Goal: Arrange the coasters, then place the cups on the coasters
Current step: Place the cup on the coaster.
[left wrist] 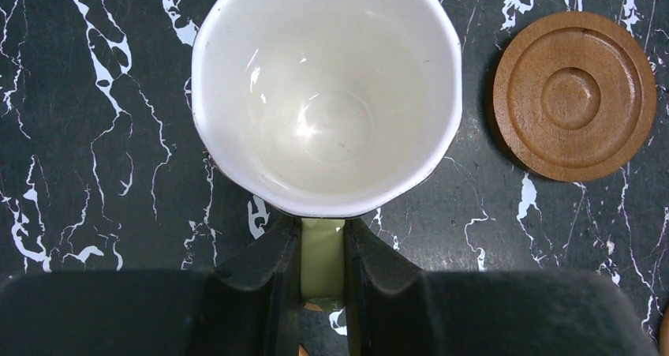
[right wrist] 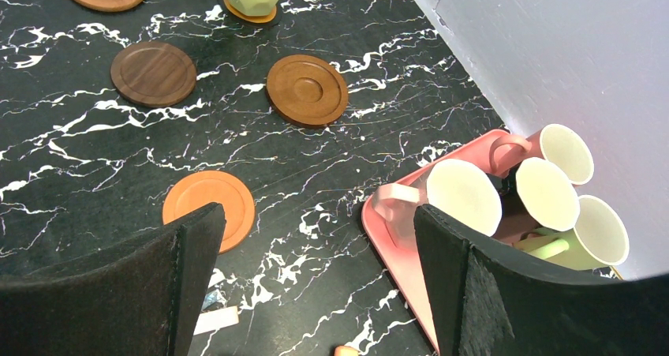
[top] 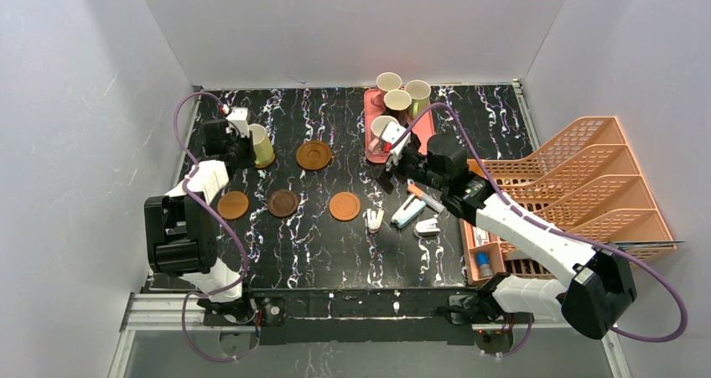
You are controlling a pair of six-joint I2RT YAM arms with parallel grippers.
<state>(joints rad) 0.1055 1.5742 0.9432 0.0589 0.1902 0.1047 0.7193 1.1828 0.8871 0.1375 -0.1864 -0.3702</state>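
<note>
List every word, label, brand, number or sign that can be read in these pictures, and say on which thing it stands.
No text can be read in any view.
The cups and the coasters: plain, no print shows.
The pen and the tube in the orange rack: any label is too small and blurred to read.

Robot lab cell, white enclosure walls (top: 335, 26), black marbled table (top: 335, 252), two bolted arms (top: 180, 227)

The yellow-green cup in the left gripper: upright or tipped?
Upright: the yellow-green cup shows its open mouth to the left wrist camera; left gripper pinches its handle.
</note>
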